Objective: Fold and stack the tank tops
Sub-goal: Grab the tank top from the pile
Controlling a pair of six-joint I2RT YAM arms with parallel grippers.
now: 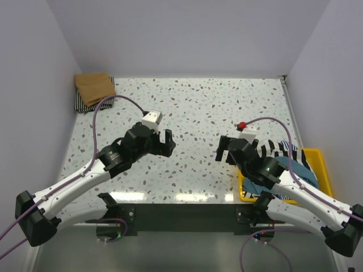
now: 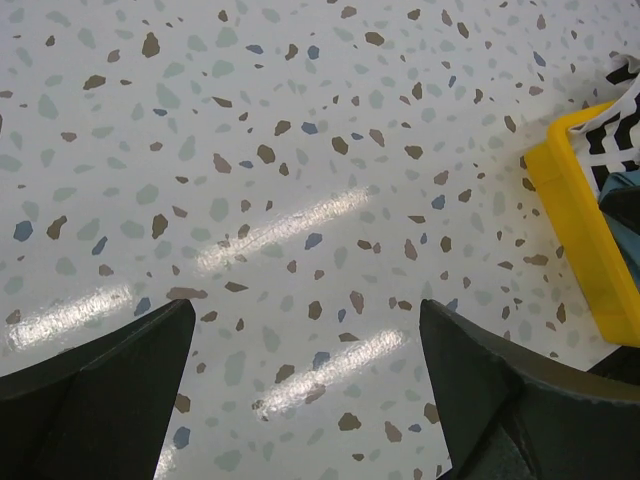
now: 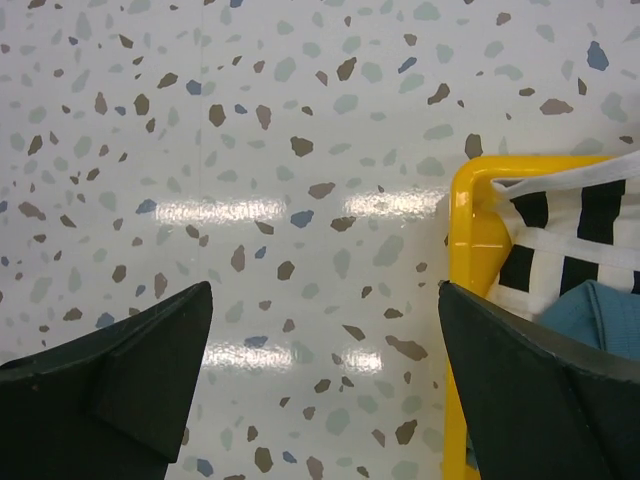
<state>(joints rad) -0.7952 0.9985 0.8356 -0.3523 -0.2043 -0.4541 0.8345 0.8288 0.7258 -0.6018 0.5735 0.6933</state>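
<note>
Black-and-white tank top (image 3: 570,230) lies just beside right fingers (image 3: 530,380).

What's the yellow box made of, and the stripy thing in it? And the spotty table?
The yellow tray looks like hard plastic: smooth and a bit shiny, with a rounded rim. The striped tank top looks like soft, matte cloth, since it lies limp and creased. The table has a polished speckled top that mirrors the lamps. It may be terrazzo stone or printed laminate; I cannot tell which.
</note>
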